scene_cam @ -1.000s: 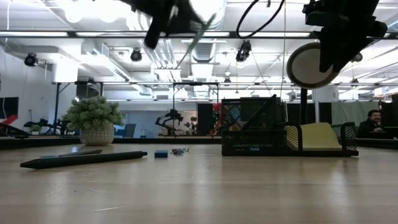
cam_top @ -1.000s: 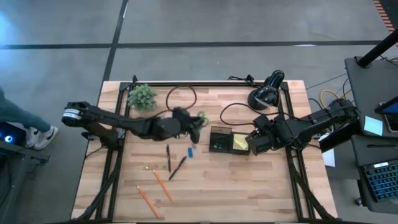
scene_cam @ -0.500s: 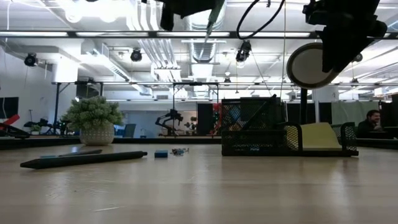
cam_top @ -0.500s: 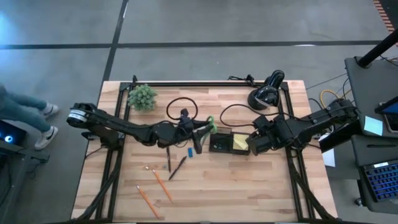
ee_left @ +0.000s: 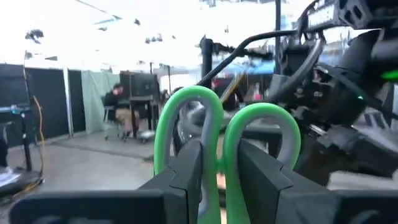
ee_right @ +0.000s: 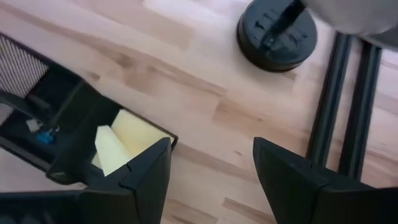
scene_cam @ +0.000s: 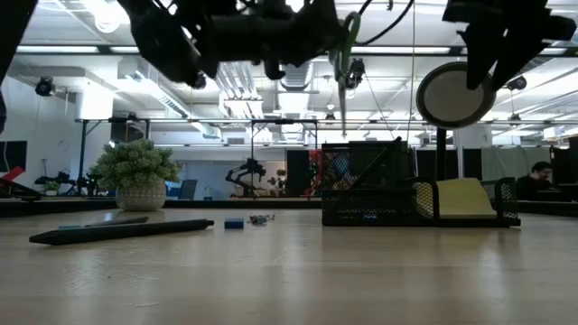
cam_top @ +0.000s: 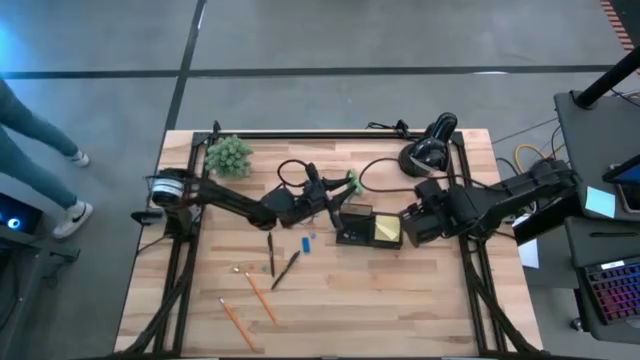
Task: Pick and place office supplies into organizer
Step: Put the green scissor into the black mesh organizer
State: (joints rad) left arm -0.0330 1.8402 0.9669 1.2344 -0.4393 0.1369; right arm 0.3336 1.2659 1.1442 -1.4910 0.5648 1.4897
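Moved: since a second ago my left arm has swung the scissors from mid-bench over to the organizer; my right arm has held its place.
High view, left pincer: closed on the scissors, carrying them just at the organizer's left end, clear of the bench.
High view, right pincer: fingers about half open, holding nothing, parked at the organizer's right end beside the yellow pad.
High view, left to do: pens, a blue piece and two pencils lie loose on the bench.
High view, room: open wood lies in front; behind the organizer, the lamp and cables crowd things, so I'd keep away from there.
Low view, risk: scissors hang blades-down above the organizer's tall mesh cup. I judge a tip could catch the rim and tip or shove the box if I descend off-centre.
Low view, edges: the plant is well apart, no concern.
Left wrist view, grip: fingers pinch between the green loops; I think a held-at-the-handle pair could swing or slip.
Right wrist view, risk: my open pincer sits close over the pad compartment, and both arms crowd one small box, so a collision is possible.
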